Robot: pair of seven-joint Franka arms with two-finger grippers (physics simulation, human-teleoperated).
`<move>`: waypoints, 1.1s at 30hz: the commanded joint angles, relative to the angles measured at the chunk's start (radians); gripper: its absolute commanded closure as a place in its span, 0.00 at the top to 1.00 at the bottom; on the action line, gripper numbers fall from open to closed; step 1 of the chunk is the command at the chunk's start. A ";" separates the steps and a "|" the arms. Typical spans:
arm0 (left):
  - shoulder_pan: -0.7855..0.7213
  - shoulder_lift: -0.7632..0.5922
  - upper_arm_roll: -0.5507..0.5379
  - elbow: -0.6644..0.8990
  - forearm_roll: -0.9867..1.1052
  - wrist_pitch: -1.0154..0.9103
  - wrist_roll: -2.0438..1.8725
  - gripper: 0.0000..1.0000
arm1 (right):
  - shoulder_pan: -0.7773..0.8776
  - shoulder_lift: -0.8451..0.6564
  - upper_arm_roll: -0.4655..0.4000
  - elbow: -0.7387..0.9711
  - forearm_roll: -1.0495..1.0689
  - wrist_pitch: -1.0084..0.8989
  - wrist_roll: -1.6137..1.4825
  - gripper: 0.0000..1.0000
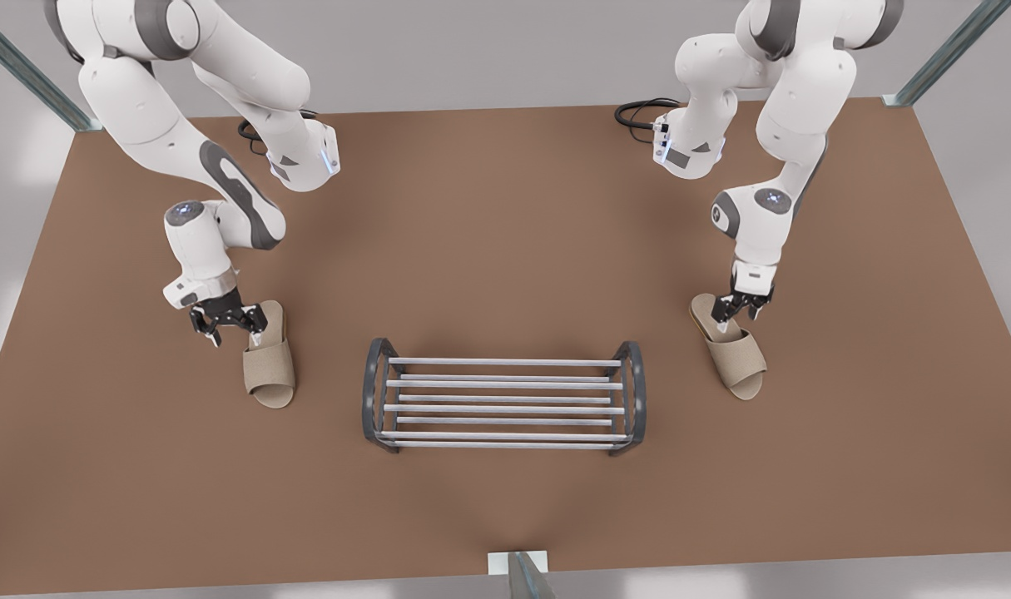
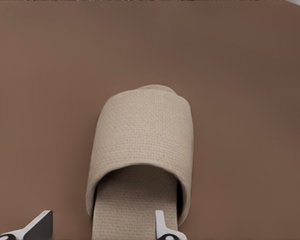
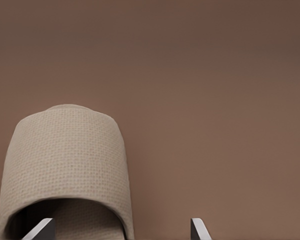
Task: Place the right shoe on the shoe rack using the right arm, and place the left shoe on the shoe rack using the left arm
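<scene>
1. A brown tabletop [image 1: 505,233] carries everything, with grey floor around it.
2. My left tool [image 1: 738,314] is down at the mouth of the left shoe [image 1: 731,348], on the front view's right. Its jaws are spread wide and hold nothing: one finger [image 2: 162,227] is over the insole and the other is beyond the shoe's edge.
3. My right tool [image 1: 226,320] is low at the mouth of the right shoe [image 1: 270,362], on the front view's left. It too is wide apart and empty, with one finger [image 3: 40,230] at the shoe's mouth.
4. The shoe rack [image 1: 376,391] stands between the two shoes, well apart from both.
5. Both shoes lie flat on the tabletop.
</scene>
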 commanded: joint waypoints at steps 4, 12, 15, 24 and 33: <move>0.000 0.020 0.006 0.024 0.000 0.000 0.033 0.99 | -0.027 0.026 0.000 0.023 -0.052 0.002 -0.057 1.00; -0.036 0.046 0.063 0.058 0.003 0.002 0.041 0.99 | -0.044 0.065 0.000 0.057 -0.069 0.002 -0.057 1.00; -0.036 0.052 0.063 0.067 0.003 0.002 0.041 0.99 | -0.044 0.065 0.000 0.057 -0.069 0.002 -0.057 1.00; -0.036 0.063 0.063 0.089 0.003 0.006 0.041 0.80 | -0.044 0.092 0.000 0.079 -0.069 0.002 -0.059 1.00; -0.034 0.052 0.102 0.096 -0.001 0.006 0.041 0.25 | -0.042 0.114 0.000 0.098 -0.070 0.002 -0.059 1.00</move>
